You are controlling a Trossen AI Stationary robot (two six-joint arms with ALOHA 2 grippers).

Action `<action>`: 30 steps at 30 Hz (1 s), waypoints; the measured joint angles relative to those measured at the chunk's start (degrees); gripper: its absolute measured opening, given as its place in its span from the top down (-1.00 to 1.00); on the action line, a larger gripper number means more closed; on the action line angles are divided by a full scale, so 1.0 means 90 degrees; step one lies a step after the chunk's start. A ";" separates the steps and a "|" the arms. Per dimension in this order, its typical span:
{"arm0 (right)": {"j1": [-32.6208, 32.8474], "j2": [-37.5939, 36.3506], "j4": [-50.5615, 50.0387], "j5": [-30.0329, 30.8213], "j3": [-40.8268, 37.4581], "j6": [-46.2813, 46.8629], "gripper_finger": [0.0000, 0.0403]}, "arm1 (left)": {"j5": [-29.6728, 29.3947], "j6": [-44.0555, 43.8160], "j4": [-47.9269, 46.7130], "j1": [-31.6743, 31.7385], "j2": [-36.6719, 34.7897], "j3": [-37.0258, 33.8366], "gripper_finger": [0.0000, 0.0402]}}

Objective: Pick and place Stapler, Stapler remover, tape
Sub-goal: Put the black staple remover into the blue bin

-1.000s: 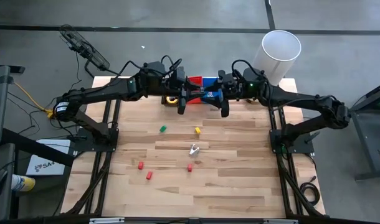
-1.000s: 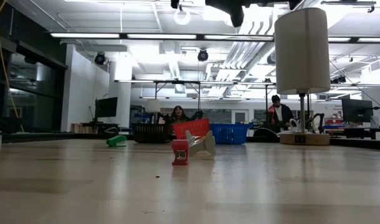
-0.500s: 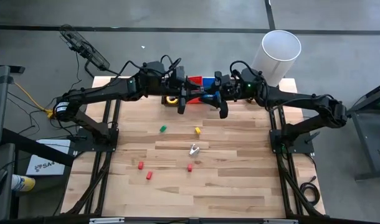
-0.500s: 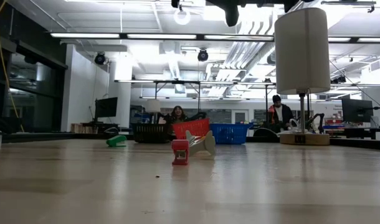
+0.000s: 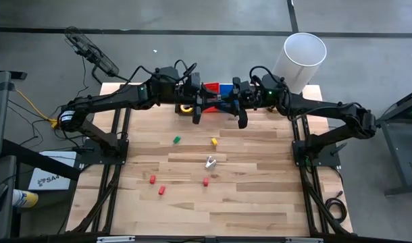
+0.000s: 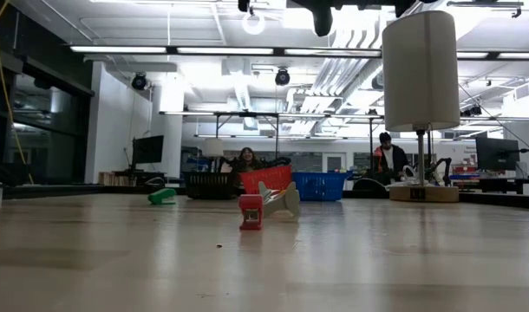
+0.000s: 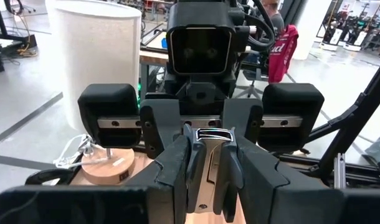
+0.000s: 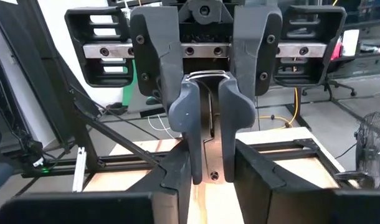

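Black stapler (image 7: 209, 168) clamped between left pincer (image 5: 204, 103) and right pincer (image 5: 227, 104).

Table (image 5: 260, 202), far edge, middle: left gripper (image 5: 207, 104) and right gripper (image 5: 227, 105) tip to tip above the boards, stapler (image 7: 208, 163) clamped between both. Behind them, along the same edge: row of baskets (image 6: 266, 179). Just left of the grippers, under the left arm: tape roll (image 5: 186, 108). Far right corner: cylinder (image 5: 304, 57) on a stand. About mid-table: stapler remover (image 5: 210, 162). Between it and the far edge: far-left block (image 5: 176, 140), far-right block (image 5: 213, 141), well apart. Just before the remover: near block (image 5: 205, 181). Further left: leftmost block (image 5: 152, 179), front block (image 5: 161, 190) close beside it, nearer the front edge.
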 joint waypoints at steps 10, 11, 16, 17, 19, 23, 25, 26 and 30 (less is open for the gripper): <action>0.0000 0.0000 -0.0026 -0.0011 0.0000 0.0276 0.61 | -0.0097 -0.0011 -0.0188 0.0002 0.0000 0.0000 0.33; -0.0005 0.0000 -0.0010 -0.0011 0.0000 0.0338 0.61 | -0.0098 -0.0013 -0.0261 0.0002 0.0000 -0.0004 0.31; -0.0065 0.0000 -0.0064 -0.0014 0.0000 0.0420 0.61 | -0.0112 -0.0032 -0.0314 0.0002 0.0002 -0.0007 0.27; -0.0068 0.0000 -0.0088 -0.0013 0.0000 0.0436 0.61 | -0.0121 -0.0033 -0.0319 0.0002 0.0002 -0.0007 0.27; -0.0070 0.0000 -0.0209 0.0024 0.0000 0.0449 0.61 | -0.0137 -0.0035 -0.0328 0.0002 0.0002 -0.0007 0.26; -0.0068 0.0000 -0.0474 0.0164 0.0000 0.0536 0.61 | -0.0315 0.0021 -0.0489 0.0007 -0.0018 -0.0007 0.26; -0.0068 0.0000 -0.0611 0.0298 0.0000 0.0547 0.61 | -0.0496 0.0151 -0.0662 0.0007 -0.0085 -0.0007 0.25; -0.0068 -0.0002 -0.0700 0.0390 0.0000 0.0551 0.61 | -0.0577 0.0217 -0.0667 0.0007 -0.0100 -0.0005 0.25; -0.0083 -0.0005 -0.1121 0.0718 0.0000 0.0575 0.61 | -0.0850 0.0296 -0.1046 0.0007 -0.0270 -0.0006 0.25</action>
